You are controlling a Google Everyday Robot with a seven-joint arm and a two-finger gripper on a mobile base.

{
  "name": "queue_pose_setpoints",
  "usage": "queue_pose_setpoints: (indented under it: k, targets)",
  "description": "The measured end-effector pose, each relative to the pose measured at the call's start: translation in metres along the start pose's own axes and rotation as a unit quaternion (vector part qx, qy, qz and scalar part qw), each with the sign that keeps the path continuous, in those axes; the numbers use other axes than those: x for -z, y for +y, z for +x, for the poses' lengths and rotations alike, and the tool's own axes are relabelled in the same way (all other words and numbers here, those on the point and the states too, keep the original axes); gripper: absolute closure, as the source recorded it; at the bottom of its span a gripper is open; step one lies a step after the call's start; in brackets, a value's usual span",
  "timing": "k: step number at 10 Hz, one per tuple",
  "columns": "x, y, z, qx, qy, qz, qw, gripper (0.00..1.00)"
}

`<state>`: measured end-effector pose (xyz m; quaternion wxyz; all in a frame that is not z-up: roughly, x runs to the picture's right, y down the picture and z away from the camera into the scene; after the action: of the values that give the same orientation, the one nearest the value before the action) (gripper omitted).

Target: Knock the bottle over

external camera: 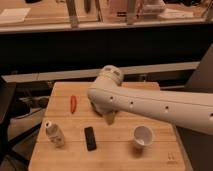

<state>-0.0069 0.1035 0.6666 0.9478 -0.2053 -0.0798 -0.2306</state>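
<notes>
- The bottle (54, 134) stands upright near the front-left corner of the wooden tabletop (120, 156), well apart from the end effector (111, 118), which hangs over the middle of the tabletop, to the bottle's right and farther back.
- Nothing touches the bottle; a black bar (90, 138) lies flat on the wood between it and the spot below the end effector.
- The white arm (155, 106) reaches in from the right edge of the picture as 1 long, thick segment sloping up toward the left, then bends at a rounded joint above the tabletop's back half.
- From that joint the end effector points downward, and only its pale, yellowish tip shows beneath the arm's bulk; whether it is open or closed cannot be told, and nothing can be seen in its grip.
- The bottle is small and whitish-beige, with a round white cap on top and a pale label around its body, and it casts a soft shadow on the wood.
- A red pepper (73, 103) lies behind the bottle, near the tabletop's left side.
- A white cup (143, 136) stands open-topped at the front right, below the arm.
</notes>
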Motion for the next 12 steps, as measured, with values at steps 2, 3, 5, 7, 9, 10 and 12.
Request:
queue_pose_setpoints:
  k: [2, 3, 5, 7, 9, 10, 12]
  targets:
    - [-0.004, -0.002, -0.009, 0.020, -0.009, 0.007, 0.9997, 0.20]
    - [-0.006, -0.004, -0.014, 0.029, -0.012, 0.009, 0.9995, 0.20]
    - [-0.012, -0.013, -0.035, 0.052, -0.021, 0.013, 0.9983, 0.20]
    - [-0.017, -0.017, -0.046, 0.068, -0.026, 0.015, 0.9972, 0.20]
    - [-0.020, -0.017, -0.050, 0.080, -0.032, 0.018, 0.9961, 0.20]
    - [-0.024, -0.019, -0.058, 0.090, -0.035, 0.019, 0.9952, 0.20]
    - [-0.031, -0.024, -0.077, 0.107, -0.042, 0.021, 0.9931, 0.20]
